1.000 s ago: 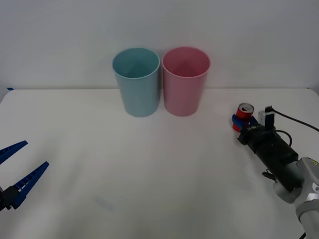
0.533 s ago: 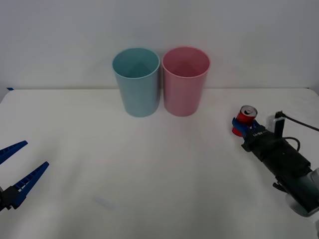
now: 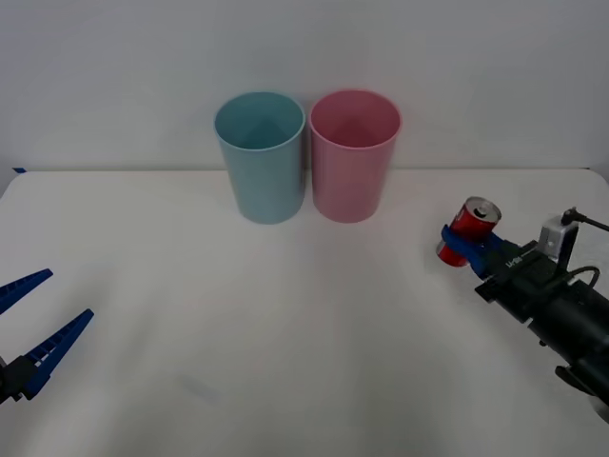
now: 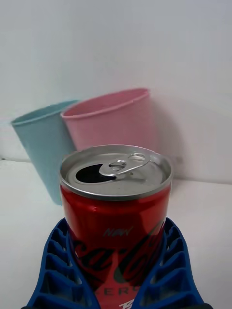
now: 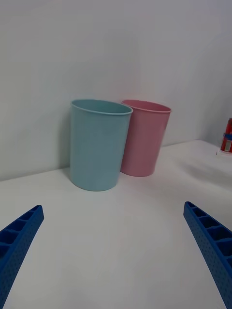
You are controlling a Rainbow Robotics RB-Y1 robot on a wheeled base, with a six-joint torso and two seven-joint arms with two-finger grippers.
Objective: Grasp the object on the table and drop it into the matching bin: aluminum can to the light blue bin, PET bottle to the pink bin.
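Open pull-tab hole on aluminum can (image 4: 116, 212) plain from right wrist, tilted at front view's right edge, clamped between right gripper (image 3: 463, 247) fingers (blue), left gripper (image 3: 36, 324) spread wide, lower left.

Bright, even, diffuse light; soft faint shadows beside the bins (image 3: 304, 157); mild blur up close.

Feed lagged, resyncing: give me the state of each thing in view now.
aluminum can: opened top, tilted, gripped.
right gripper: fingers shut on can, right side of table.
left gripper: open, idle at left edge.
light blue bin: upright, nothing visible inside.
pink bin: upright beside it, nothing visible inside.
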